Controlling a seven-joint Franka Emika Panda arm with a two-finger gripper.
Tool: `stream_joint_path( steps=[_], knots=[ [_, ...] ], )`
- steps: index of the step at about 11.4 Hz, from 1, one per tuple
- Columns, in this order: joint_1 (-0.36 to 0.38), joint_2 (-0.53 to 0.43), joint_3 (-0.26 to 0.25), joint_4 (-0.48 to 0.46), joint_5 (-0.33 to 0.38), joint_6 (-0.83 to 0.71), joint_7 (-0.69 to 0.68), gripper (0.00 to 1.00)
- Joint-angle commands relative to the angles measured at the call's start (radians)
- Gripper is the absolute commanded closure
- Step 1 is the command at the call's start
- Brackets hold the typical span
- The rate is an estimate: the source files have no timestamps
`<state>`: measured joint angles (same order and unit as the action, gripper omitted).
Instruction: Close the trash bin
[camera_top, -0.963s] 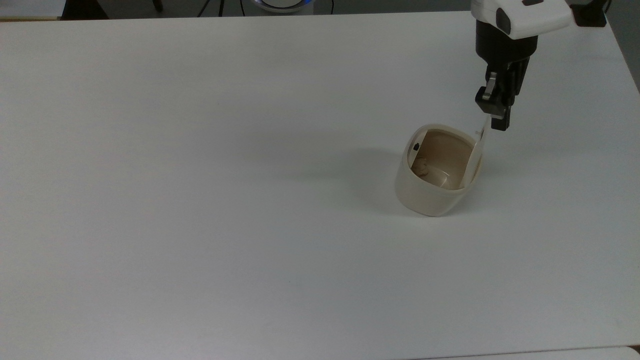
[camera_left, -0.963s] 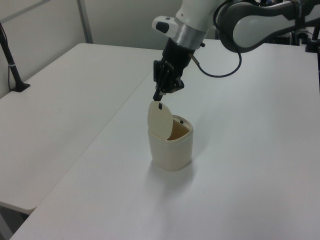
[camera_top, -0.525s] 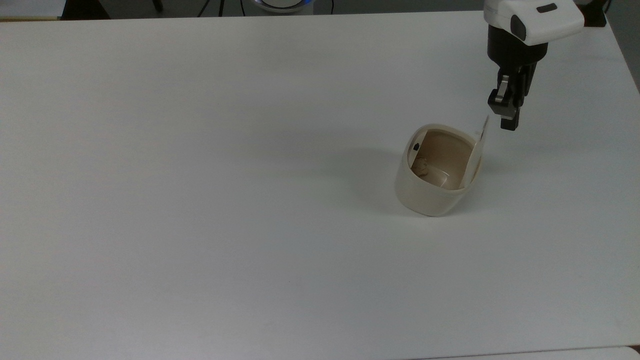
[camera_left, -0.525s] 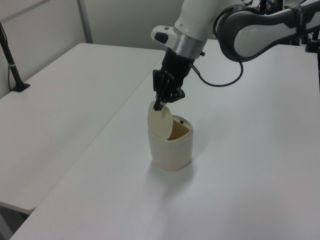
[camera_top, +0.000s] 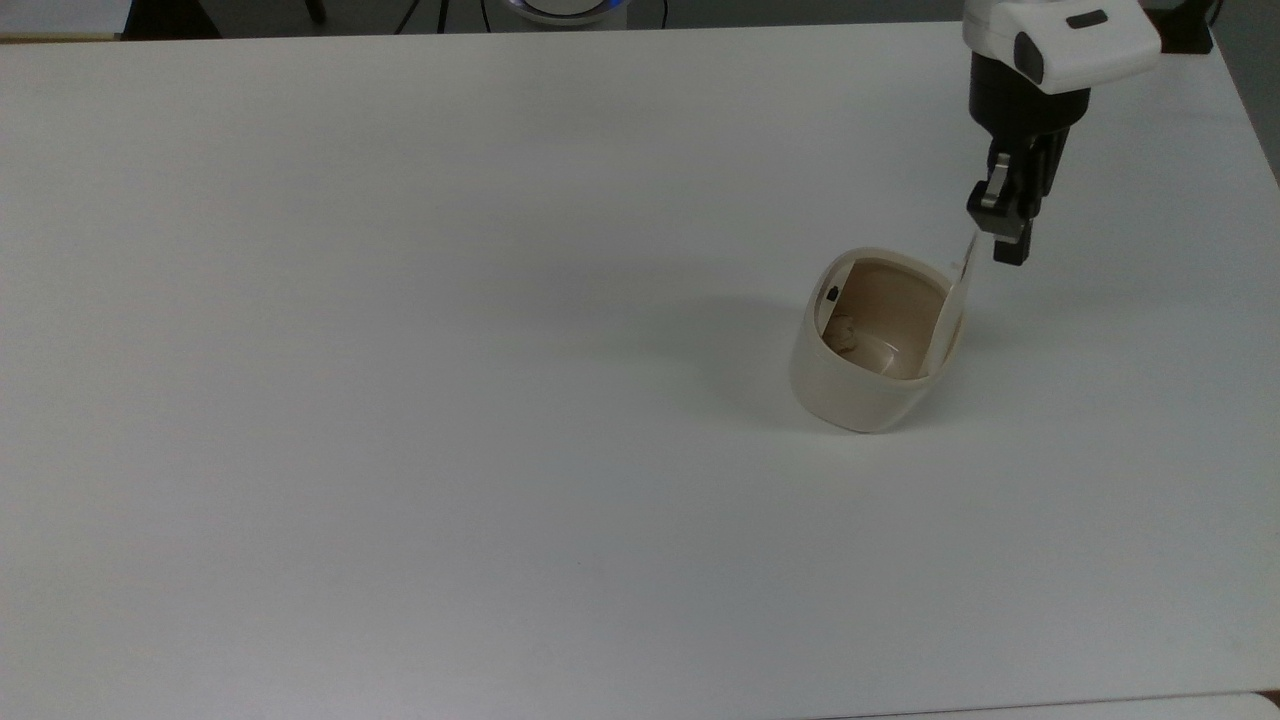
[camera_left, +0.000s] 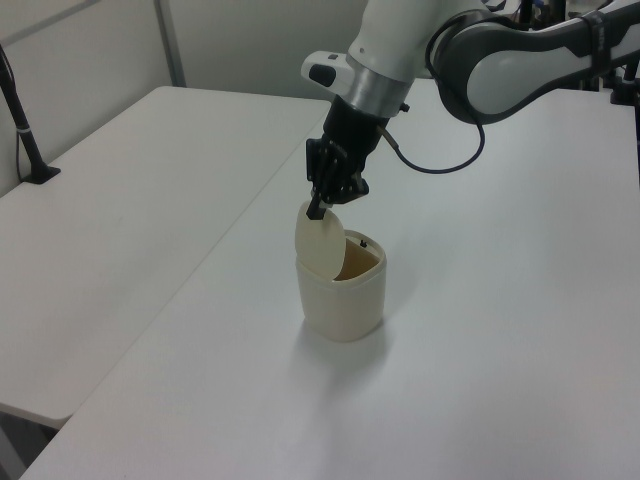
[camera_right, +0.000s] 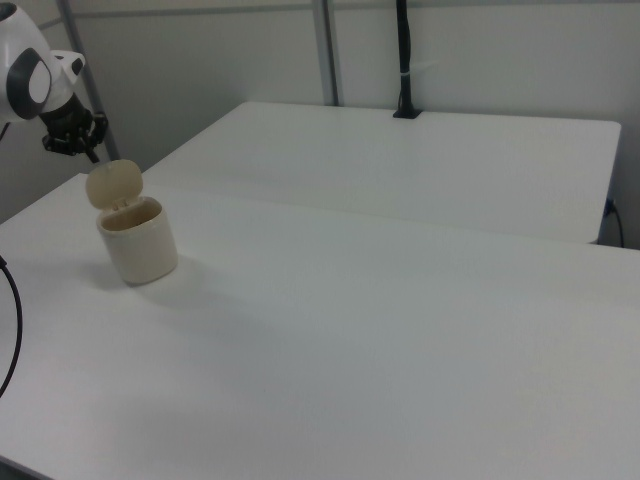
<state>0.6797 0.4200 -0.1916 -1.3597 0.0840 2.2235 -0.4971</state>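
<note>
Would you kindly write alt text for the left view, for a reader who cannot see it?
A robot arm's tool hangs at the top edge of the upright lid of an open cream trash bin on a white table.

The arm (camera_top: 1060, 40) is cut off by the top view's upper edge at 1 o'clock, and by the right view's left edge at 10 o'clock. A small crumpled lump (camera_top: 843, 334) inside the trash bin (camera_top: 860, 390) is too small to identify. In the left view the raised lid (camera_left: 320, 240) hides the bin's near inner wall, and the end effector (camera_left: 318, 208) tips merge with the lid's top edge, so contact cannot be told.
</note>
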Motion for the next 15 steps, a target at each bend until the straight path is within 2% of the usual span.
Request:
stream_joint_path(
  steps=[1, 5, 9, 11, 15],
  knots=[
    [-0.032, -0.003, -0.011, -0.01, -0.056, -0.06, 0.014, 1.0],
    [-0.08, -0.006, -0.009, -0.047, -0.055, -0.154, -0.093, 1.0],
    [-0.069, 0.006, -0.008, -0.131, -0.061, -0.163, -0.116, 1.0],
    [-0.069, 0.035, -0.008, -0.134, -0.089, -0.153, -0.117, 1.0],
    [-0.065, 0.065, -0.008, -0.124, -0.098, -0.15, -0.104, 1.0]
  ],
)
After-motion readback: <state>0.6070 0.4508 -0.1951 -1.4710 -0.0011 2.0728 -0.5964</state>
